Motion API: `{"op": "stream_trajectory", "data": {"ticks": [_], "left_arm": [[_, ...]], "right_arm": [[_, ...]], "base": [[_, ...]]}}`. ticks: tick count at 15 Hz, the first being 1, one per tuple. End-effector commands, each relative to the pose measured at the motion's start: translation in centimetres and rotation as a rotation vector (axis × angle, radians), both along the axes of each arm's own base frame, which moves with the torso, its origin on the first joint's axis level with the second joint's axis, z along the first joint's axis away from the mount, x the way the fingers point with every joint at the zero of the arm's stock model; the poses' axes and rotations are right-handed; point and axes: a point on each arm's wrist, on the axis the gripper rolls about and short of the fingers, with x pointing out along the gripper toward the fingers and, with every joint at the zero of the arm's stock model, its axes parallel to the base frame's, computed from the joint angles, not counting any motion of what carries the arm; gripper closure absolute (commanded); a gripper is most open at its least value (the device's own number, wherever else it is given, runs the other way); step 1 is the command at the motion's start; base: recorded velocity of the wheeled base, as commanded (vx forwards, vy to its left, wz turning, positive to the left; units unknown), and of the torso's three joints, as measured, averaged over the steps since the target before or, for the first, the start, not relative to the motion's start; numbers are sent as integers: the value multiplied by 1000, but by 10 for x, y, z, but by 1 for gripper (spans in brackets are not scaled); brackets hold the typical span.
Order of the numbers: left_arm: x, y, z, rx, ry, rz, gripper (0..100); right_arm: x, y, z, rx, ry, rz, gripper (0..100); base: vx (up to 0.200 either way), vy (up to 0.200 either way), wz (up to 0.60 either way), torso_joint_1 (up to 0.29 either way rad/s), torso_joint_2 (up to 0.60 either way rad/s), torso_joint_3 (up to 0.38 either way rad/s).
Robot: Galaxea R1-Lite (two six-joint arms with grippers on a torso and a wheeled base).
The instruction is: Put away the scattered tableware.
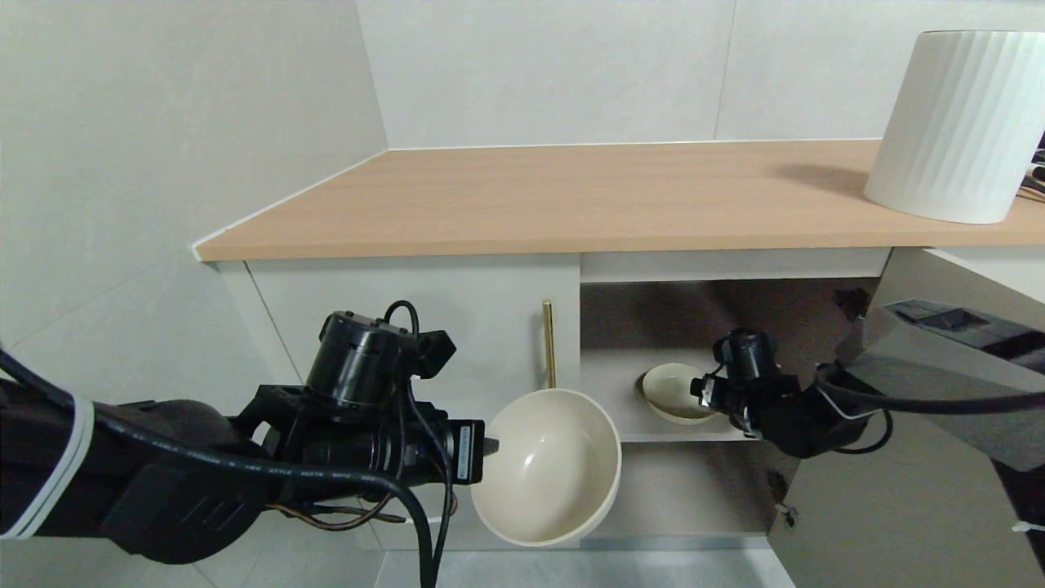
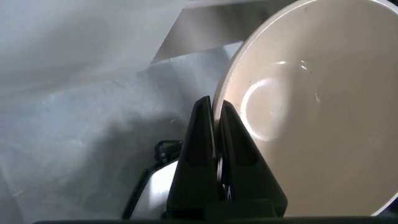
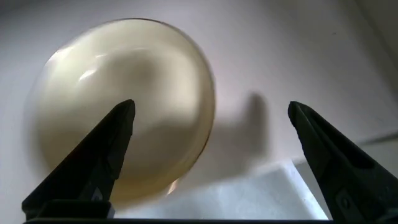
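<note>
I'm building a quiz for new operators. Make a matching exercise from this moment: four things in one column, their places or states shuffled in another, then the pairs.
1 large bowl
2 small bowl
3 ribbed white container
4 right gripper

A on the countertop
B open
C on the cabinet shelf
D pinched at its rim by the left gripper

Pairs: 1-D, 2-C, 3-A, 4-B
</note>
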Motion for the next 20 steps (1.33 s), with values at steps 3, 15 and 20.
{"op": "stream_trajectory", "data": {"ticks": [3, 15, 20], "left_arm": [[-4, -8, -18, 82, 23, -32, 100], [-10, -19, -29, 163, 9, -44, 100], [-13, -25, -35, 175, 24, -65, 100]], "right_arm": [[-79, 25, 99, 60, 3, 211, 0], [-202, 81, 142, 106, 260, 727, 0], [-197, 101, 111, 68, 347, 733, 0]], "base": [[0, 0, 0, 0, 0, 0], [0, 0, 0, 0, 0, 0], [0, 0, 0, 0, 0, 0]]}}
